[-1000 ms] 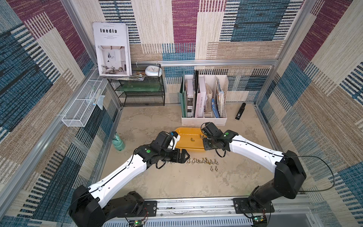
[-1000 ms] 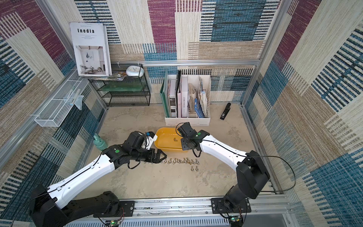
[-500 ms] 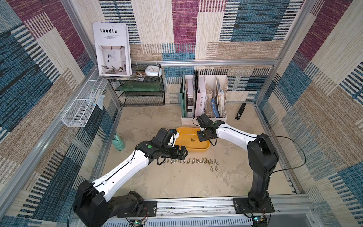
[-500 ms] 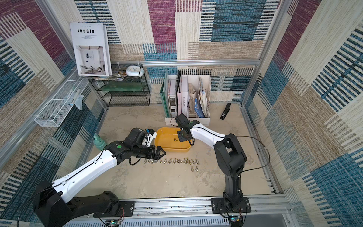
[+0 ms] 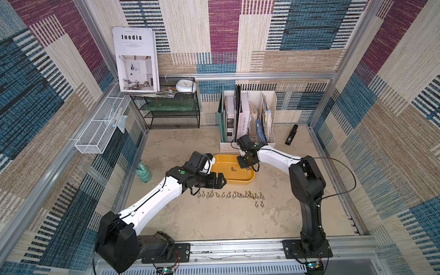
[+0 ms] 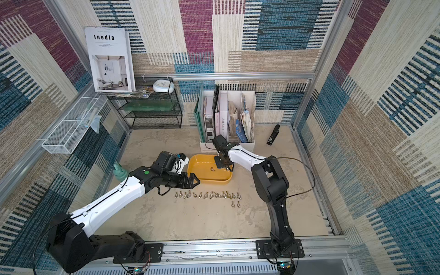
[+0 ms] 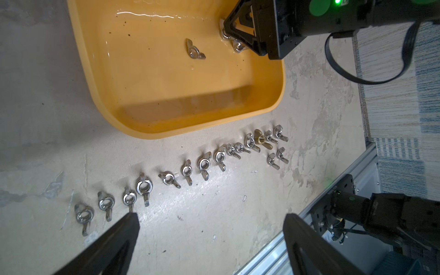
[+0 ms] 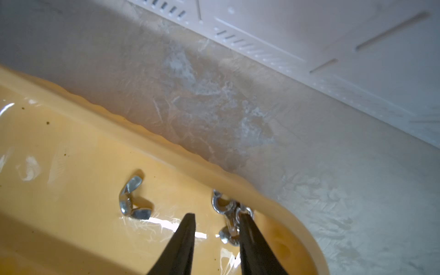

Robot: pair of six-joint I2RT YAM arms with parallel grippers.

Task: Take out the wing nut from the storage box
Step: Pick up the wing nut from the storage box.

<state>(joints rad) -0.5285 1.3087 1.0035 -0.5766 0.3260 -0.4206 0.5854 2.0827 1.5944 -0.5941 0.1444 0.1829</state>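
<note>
The yellow storage box [image 5: 240, 180] [image 6: 215, 181] [image 7: 166, 114] [image 8: 59, 152] sits mid-table. One silver wing nut [image 5: 232, 169] [image 6: 212, 169] [image 7: 195, 50] [image 8: 133, 202] lies loose on its floor. Two more wing nuts [image 7: 232, 40] [image 8: 227, 214] huddle in a corner. My right gripper [image 5: 245, 166] [image 6: 220, 164] [image 8: 216, 215] reaches down into that corner, jaws narrowly open, and one finger [image 8: 252, 238] touches the pair. My left gripper [image 5: 220, 181] [image 6: 194, 181] [image 7: 210, 215] hangs wide open and empty beside the box's near left corner.
A row of several wing nuts [image 5: 233, 195] [image 6: 207, 195] [image 7: 202, 164] lies on the table in front of the box. The white file holder [image 5: 247, 142] stands just behind the box. A green bottle [image 5: 142, 171] stands left. A black stapler-like item [image 5: 291, 134] lies back right.
The right arm has folded upright, bringing its gripper a little left and down into the box's corner, with the jaws slightly narrower. The left gripper has hardly moved.
</note>
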